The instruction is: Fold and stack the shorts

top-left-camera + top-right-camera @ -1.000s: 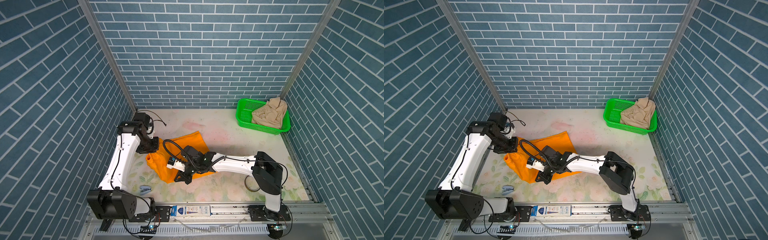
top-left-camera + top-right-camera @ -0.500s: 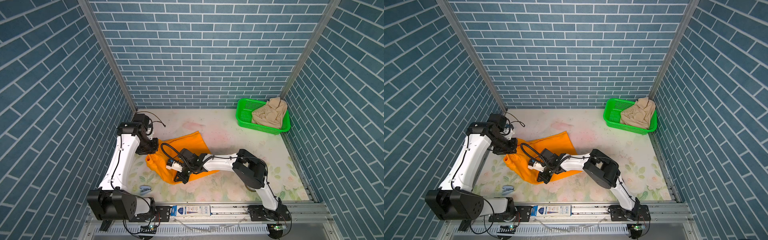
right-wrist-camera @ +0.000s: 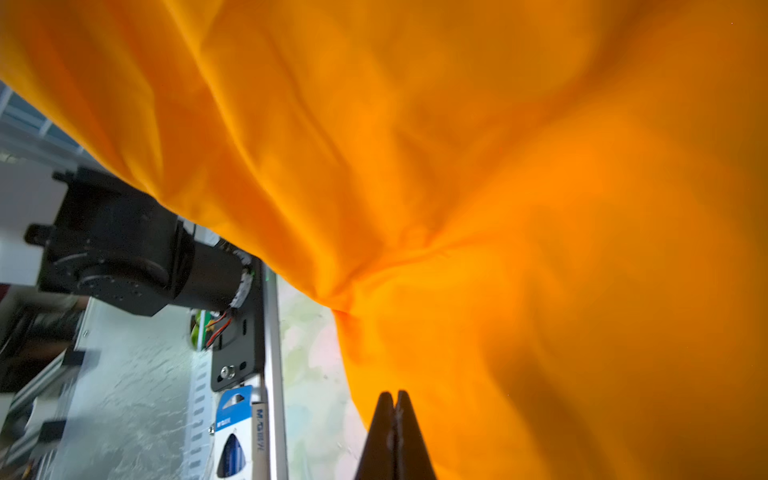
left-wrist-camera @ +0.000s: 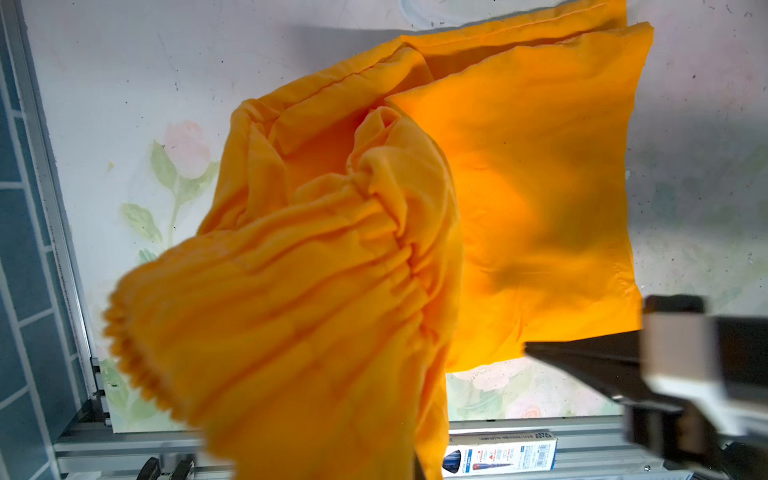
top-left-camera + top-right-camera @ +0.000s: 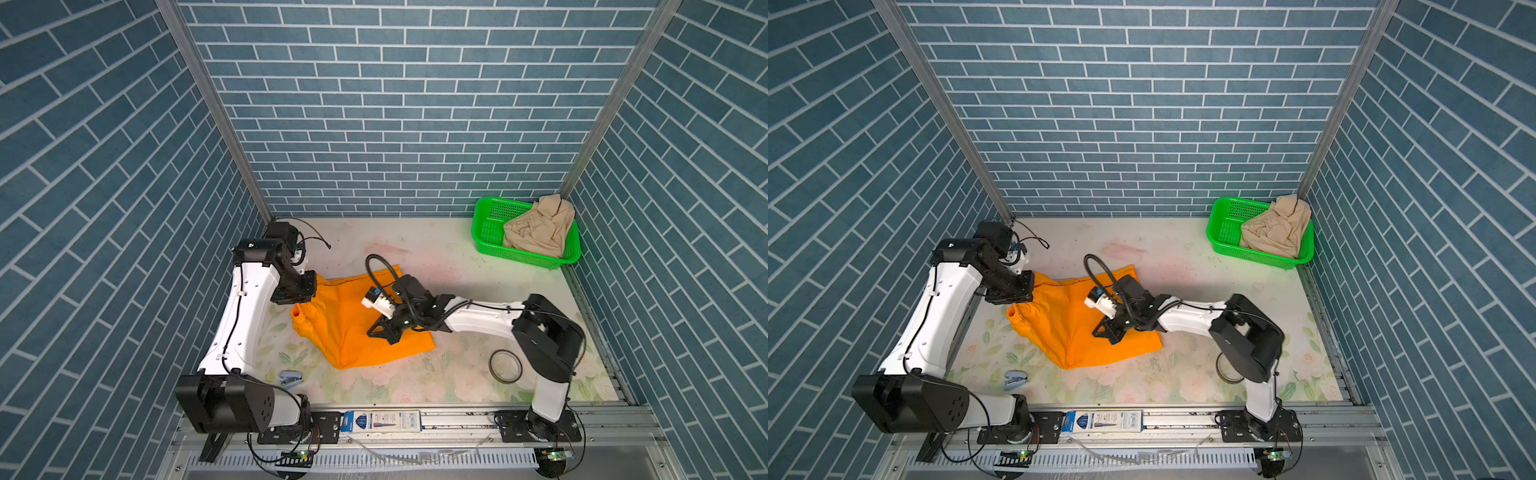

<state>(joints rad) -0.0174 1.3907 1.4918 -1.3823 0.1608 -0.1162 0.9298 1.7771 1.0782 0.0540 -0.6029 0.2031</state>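
Left of the table's middle, you have the orange shorts lying partly spread, with the waistband end bunched and raised. Your left gripper sits at that waistband end, pinched nearly closed on the cloth. Its wrist view shows gathered elastic draped close over it, and the fingers are mostly hidden. Your right gripper hovers low over the shorts' middle, jaws pressed tip to tip, with no cloth visible between them. Far right corner: beige shorts heaped in the green basket.
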